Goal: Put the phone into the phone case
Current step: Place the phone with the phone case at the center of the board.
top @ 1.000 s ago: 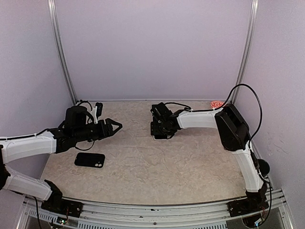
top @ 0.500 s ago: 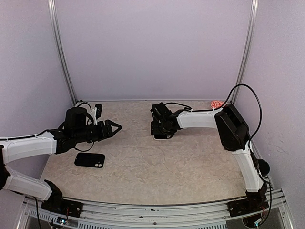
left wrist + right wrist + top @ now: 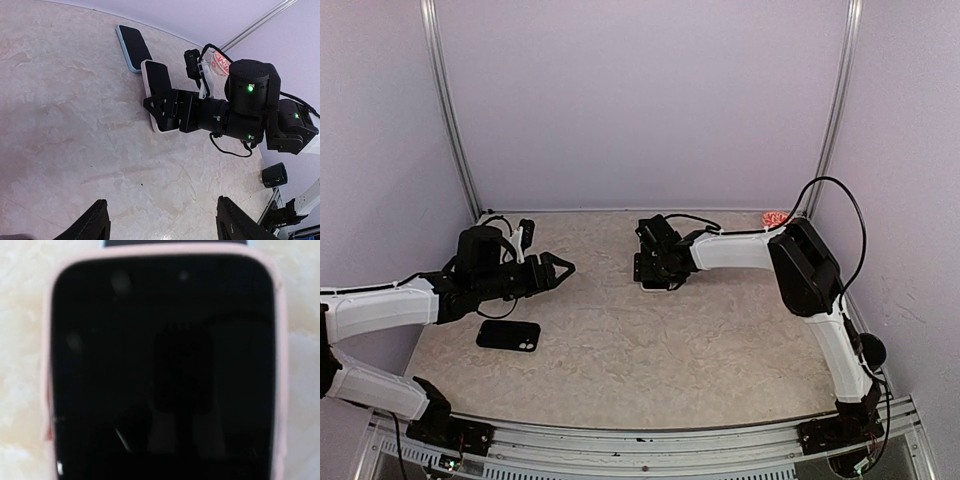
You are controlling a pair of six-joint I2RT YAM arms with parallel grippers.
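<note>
Very little has changed in the last second. The right gripper [image 3: 655, 268] has only nudged a touch to the left at the far middle of the table [image 3: 700, 350], and it still sits low over the phone [image 3: 160, 370]. From above and from the left wrist I cannot tell whether its jaws are parted or closed, and its own camera shows no fingers at all. That camera is filled by the phone's black screen, with the pink case [image 3: 47, 365] framing it on 3 sides, so the phone looks already seated in the case, at least at this end. I judge the small shift to be pressing or checking the fit, not a fresh pick. The corners beyond the frame are unseen, so I cannot say it is fully snapped in. The left gripper [image 3: 558, 267] has stayed put, hovering with its jaws spread wide and holding nothing. A blue-edged phone [image 3: 134, 47] lies just behind the pink case, and a black slab [image 3: 508, 335] rests near the left arm, untouched.
</note>
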